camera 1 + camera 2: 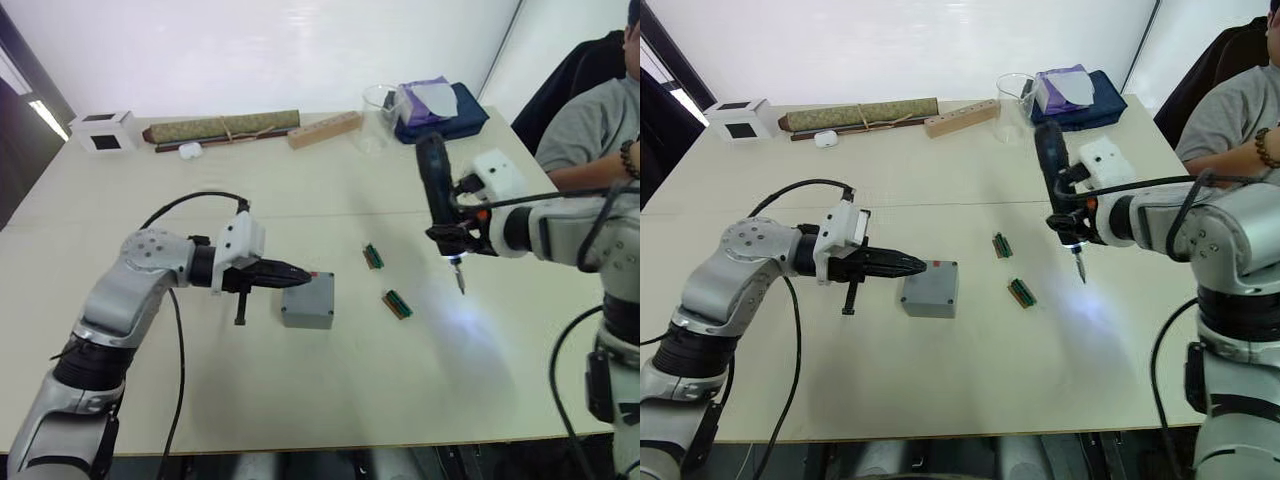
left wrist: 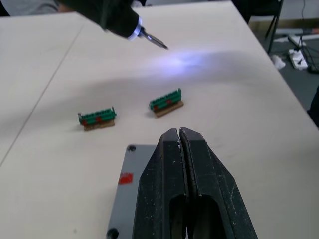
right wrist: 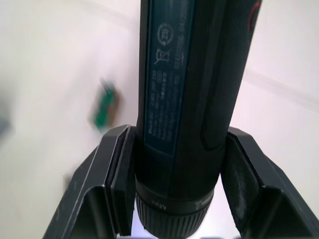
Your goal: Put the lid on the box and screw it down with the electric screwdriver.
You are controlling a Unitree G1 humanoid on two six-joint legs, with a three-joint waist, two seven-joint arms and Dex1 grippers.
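The table [image 1: 330,400] fills most of the frame. At the right of the frame the right gripper [image 1: 455,238] is clenched around the electric screwdriver [image 1: 434,180], which is held at a strong slant, with its bit pointing down above a white glow on the table. Left of centre the left gripper [image 1: 292,272] has its fingers pressed together and empty, with the tips over the lid [image 2: 128,191]. The lid lies on the box [image 1: 308,305], red mark on top. Two small green connectors [image 1: 373,256] lie between box and screwdriver.
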